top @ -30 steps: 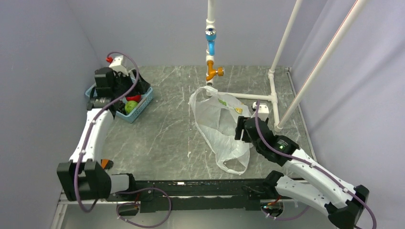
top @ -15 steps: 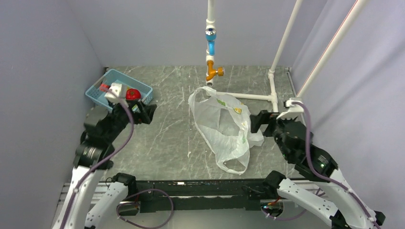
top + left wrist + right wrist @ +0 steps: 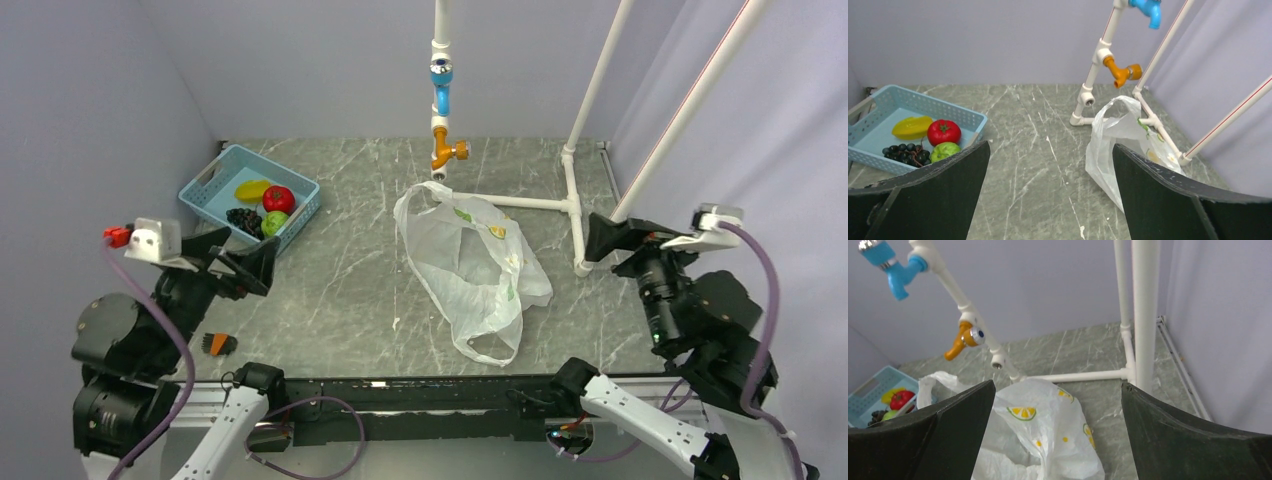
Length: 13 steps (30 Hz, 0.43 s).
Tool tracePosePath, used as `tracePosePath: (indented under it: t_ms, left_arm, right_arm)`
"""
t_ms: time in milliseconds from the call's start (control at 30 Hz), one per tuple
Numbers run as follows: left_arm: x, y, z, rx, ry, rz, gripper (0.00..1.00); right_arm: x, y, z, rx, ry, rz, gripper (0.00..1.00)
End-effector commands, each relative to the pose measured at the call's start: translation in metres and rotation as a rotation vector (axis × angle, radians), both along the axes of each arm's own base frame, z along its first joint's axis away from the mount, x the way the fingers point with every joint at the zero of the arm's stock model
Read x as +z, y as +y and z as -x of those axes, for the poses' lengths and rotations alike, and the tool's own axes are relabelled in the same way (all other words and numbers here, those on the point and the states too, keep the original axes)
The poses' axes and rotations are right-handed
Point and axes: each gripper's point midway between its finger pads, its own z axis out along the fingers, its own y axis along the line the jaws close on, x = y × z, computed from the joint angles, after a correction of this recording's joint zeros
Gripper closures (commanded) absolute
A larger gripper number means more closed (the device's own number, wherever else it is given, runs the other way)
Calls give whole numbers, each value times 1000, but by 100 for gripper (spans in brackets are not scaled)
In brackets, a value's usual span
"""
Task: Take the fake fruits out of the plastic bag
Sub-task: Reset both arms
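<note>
Both arms have pulled back and up since a moment ago. The left tool (image 3: pixel 238 268) has come away from the blue basket (image 3: pixel 212 172), and the right tool (image 3: pixel 608 238) has come away from the plastic bag (image 3: pixel 470 270). Each tool has its two fingers wide apart and holds nothing. The left tool hangs over the near left part of the bench (image 3: pixel 350 250). The right tool hangs over the right side, near the white pipes (image 3: pixel 574 200).

All four fake fruits lie in the blue basket at the far left corner. The red round one (image 3: pixel 279 198) touches the yellow one (image 3: pixel 251 189). The dark bunch (image 3: pixel 243 217) and the green one (image 3: pixel 272 224) lie just beside them, on the near side.

The plastic bag lies crumpled in the middle of the bench, well apart from the basket. One loop handle (image 3: pixel 492 349) points to the near edge. Its far end sits by the pipe under the orange tap (image 3: pixel 447 152), and a blue tap (image 3: pixel 441 86) is higher up.
</note>
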Motion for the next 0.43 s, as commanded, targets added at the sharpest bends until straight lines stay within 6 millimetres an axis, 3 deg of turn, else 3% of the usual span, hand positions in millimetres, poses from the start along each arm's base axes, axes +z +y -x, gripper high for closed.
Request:
tracePosePath:
  t_ms: [0,133,400]
  left_arm:
    - [20,10,19,32,-35,35,0]
    - [29,14,25,46,-48,38,1]
    - [25,12,24,39,-41,45,1]
  right_arm:
    - [22,-22,12,-50,-47,4,0]
    - [27,-23,15,-37,-63,-12,0]
    - [24,-21,15,-26,-51,-23,0]
